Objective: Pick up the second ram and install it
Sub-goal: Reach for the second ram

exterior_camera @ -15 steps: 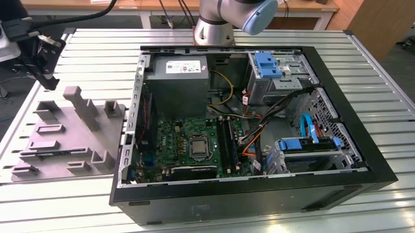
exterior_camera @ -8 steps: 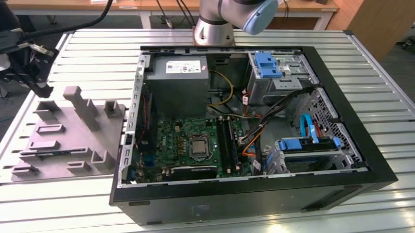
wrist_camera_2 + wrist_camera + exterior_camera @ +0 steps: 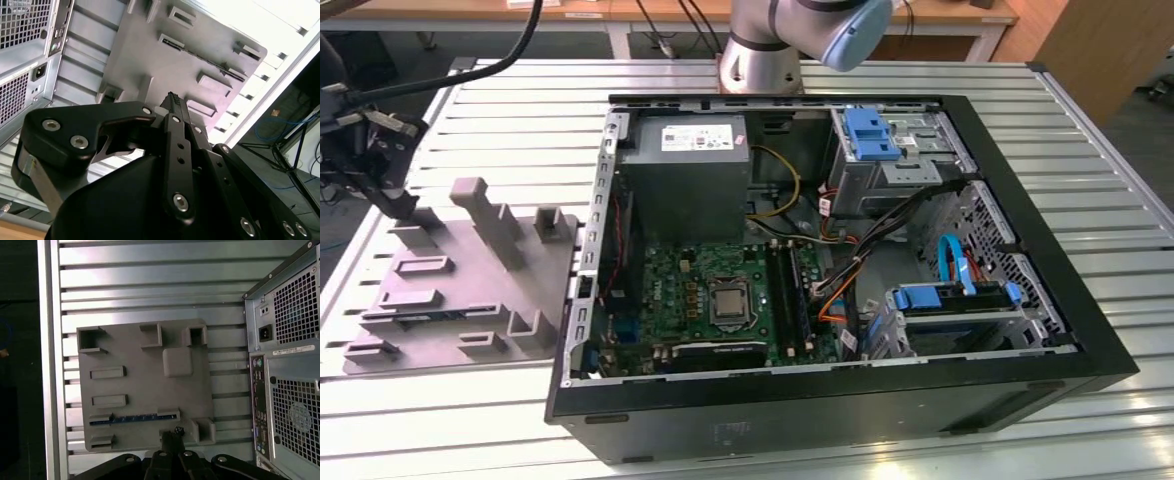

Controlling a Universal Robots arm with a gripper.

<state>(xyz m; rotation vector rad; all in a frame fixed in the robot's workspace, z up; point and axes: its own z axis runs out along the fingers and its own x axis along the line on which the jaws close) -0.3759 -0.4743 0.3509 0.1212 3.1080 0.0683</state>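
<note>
**Ram in holder; gripper closed, empty**

We find the ram [image 3: 135, 417] seated in a slot of the grey holder [image 3: 145, 385]. In the first wrist view it shows as a thin blue strip between two slot ends. The gripper [image 3: 175, 432] hangs over the holder's edge near that slot, fingers together and clamping nothing. The holder rests on the slatted surface [image 3: 150, 285], just beside the open case [image 3: 854, 400], on the exterior view's left. Inside the case we see the motherboard [image 3: 707, 290].

both wrist views toward grey holder [image 3: 135, 385]
</note>
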